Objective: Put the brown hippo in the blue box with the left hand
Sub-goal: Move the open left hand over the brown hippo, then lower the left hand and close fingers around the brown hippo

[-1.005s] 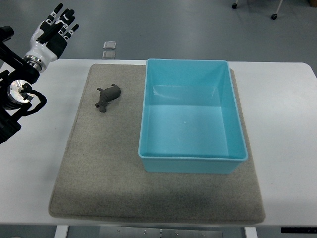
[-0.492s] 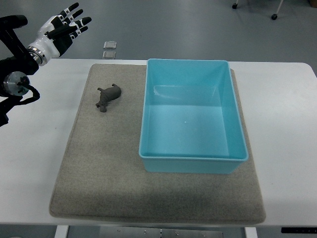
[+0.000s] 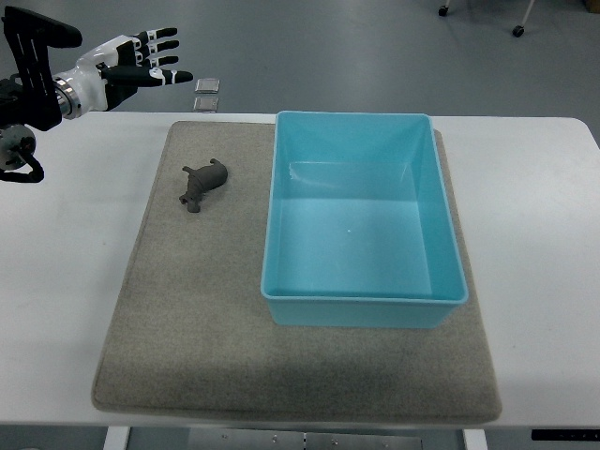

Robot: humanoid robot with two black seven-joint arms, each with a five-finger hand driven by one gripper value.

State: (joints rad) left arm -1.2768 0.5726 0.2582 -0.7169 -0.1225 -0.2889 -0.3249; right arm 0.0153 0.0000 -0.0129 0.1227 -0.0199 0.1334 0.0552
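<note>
I am reaching in from the far left corner of the scene with my left hand (image 3: 131,70), and its fingers (image 3: 167,43) are stretched out straight and slightly spread, holding nothing. The hand is hovering beyond the far edge of the white table (image 3: 534,197), well apart from the brown hippo (image 3: 202,183), so I judge that the task is only at its opening stage: the approach is under way, and nothing has been grasped. The hippo is lying on the grey felt mat (image 3: 187,319), in its far left part, just to the left of the blue box (image 3: 364,220) but not touching it. The box is sitting on the same mat, open at the top, and I am seeing nothing inside it. Everything of substance is therefore left to do: I am needing to bring the hand down and toward me over the hippo, close my fingers around it, lift it clear of the mat, carry it rightward over the near wall of the box, and release it inside. The toy looks small next to my hand, so I expect the grasp to call for care in lining up the fingertips. My right hand is not showing anywhere here. Two small square objects (image 3: 207,93) are lying on the floor past the table, near my fingertips, and they are playing no part in this.
</note>
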